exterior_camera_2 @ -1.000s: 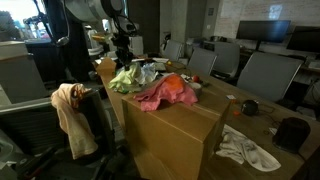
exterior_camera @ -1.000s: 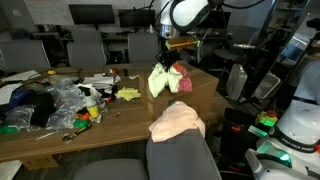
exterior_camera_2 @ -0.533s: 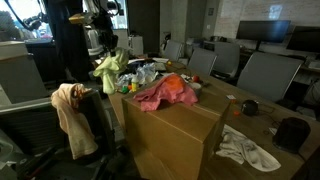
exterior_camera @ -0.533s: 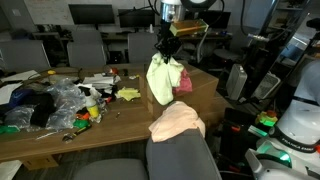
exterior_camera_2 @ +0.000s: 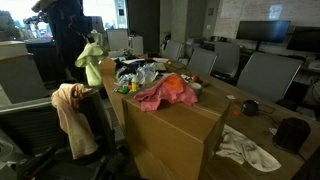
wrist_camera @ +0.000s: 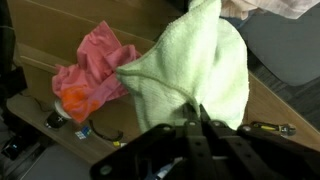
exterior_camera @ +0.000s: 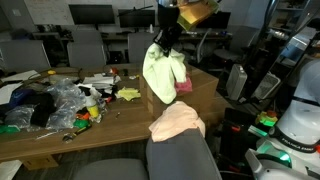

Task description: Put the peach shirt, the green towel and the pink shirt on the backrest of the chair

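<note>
My gripper [exterior_camera: 164,40] is shut on the green towel [exterior_camera: 162,72], which hangs from it in the air above the table's end; it also shows in an exterior view [exterior_camera_2: 92,58] and in the wrist view [wrist_camera: 195,70]. The peach shirt [exterior_camera: 176,122] is draped over the backrest of the chair [exterior_camera: 185,155]; it also shows in an exterior view [exterior_camera_2: 70,115]. The pink shirt [exterior_camera_2: 165,93] lies crumpled on the cardboard box, and shows in the wrist view [wrist_camera: 92,75] to the left of the towel.
Plastic bags, toys and clutter [exterior_camera: 55,100] cover the table's far part. Office chairs [exterior_camera: 88,45] and monitors stand behind. A white cloth [exterior_camera_2: 245,148] lies on a lower surface. A green-lit device [exterior_camera: 285,140] stands beside the chair.
My gripper has lifted the green towel off the cardboard box and carried it upward and toward the chair. The pink shirt stays on the box.
</note>
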Motion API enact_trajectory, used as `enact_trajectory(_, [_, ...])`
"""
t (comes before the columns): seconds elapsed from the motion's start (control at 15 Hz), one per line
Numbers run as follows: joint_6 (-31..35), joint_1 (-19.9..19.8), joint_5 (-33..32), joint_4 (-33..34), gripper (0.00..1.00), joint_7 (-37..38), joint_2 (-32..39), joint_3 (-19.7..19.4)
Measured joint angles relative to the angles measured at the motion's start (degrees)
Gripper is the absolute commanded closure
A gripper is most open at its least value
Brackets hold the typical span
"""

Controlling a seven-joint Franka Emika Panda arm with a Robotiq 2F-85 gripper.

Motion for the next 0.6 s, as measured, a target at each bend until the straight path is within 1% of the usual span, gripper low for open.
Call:
enact_trajectory(0.27, [-4.8,2.7,-2.1,2.4,0.99,-0.5,0.7,4.4])
enact_trajectory(0.4, [-6.2,4.2,-2.1,3.5,0.99,-1.6,1.5,5.6])
enact_trajectory(0.6, [-7.4,6.0,-2.1,4.7,0.99,-3.9,2.8,6.3])
